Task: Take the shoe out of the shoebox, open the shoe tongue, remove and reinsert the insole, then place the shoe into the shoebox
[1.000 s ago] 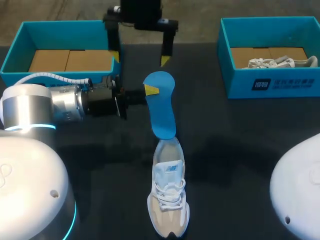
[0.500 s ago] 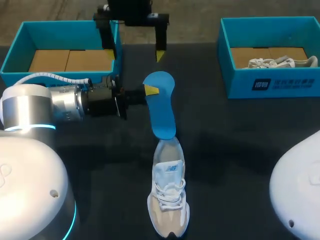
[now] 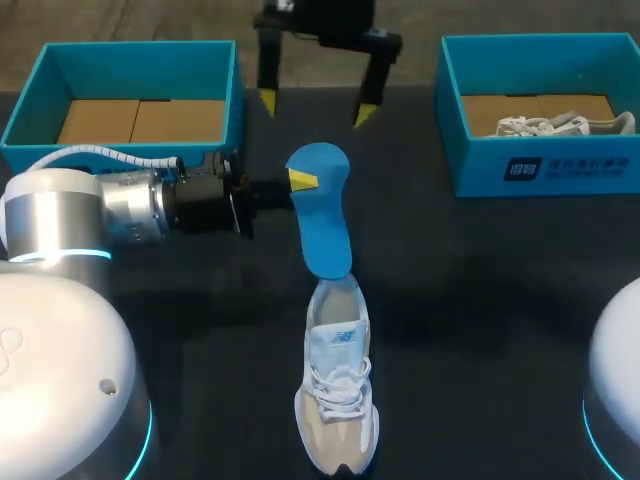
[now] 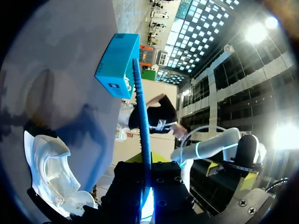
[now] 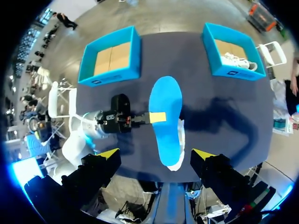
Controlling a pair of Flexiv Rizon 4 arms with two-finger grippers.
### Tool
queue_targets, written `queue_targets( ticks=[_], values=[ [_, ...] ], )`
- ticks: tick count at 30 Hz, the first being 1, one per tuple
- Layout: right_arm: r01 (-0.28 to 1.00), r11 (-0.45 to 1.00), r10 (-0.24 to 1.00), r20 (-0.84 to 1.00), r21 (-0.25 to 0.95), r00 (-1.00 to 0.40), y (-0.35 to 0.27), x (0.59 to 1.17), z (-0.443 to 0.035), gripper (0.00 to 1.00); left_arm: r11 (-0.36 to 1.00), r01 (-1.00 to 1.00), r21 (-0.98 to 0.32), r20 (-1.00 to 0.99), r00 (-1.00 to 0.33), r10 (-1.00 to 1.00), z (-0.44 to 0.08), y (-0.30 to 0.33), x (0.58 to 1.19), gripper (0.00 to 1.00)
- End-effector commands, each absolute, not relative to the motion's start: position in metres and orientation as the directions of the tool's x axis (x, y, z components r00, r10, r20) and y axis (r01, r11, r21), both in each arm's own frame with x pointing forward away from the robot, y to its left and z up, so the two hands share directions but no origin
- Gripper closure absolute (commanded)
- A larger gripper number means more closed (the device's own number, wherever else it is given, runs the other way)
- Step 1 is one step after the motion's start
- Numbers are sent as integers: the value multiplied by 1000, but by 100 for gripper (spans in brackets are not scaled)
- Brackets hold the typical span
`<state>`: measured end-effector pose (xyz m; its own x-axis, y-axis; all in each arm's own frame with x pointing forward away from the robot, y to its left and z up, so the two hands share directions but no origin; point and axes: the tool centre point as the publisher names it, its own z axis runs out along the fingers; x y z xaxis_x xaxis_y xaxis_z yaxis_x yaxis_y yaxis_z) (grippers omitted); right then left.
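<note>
Only my left wrist view shows the insole (image 4: 141,116) edge-on, pinched in my left end effector (image 3: 300,181). Overhead, its long axis runs 12-to-6, shoe (image 3: 337,390) at 6. Right end effector (image 3: 317,107) gapes wide.

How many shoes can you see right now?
2. One shoe stands mid-table by the tip of the blue insole; the other shoe lies inside the right shoebox, partly hidden by its wall.
</note>
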<state>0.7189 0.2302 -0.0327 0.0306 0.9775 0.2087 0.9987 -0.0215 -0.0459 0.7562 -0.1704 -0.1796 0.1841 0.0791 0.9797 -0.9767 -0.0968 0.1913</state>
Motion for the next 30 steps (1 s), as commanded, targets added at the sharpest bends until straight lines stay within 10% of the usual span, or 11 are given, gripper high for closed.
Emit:
queue_targets(
  ticks=[1,30],
  values=[
    [999,13,584,812,-36,22,216,719,-37,0,-96,-977,191,980,184,77,-180,-170,755,100],
    [999,32,138,990,-14,9,203,720,-74,0,-96,-977,191,980,184,77,-180,-170,755,100]
  ],
)
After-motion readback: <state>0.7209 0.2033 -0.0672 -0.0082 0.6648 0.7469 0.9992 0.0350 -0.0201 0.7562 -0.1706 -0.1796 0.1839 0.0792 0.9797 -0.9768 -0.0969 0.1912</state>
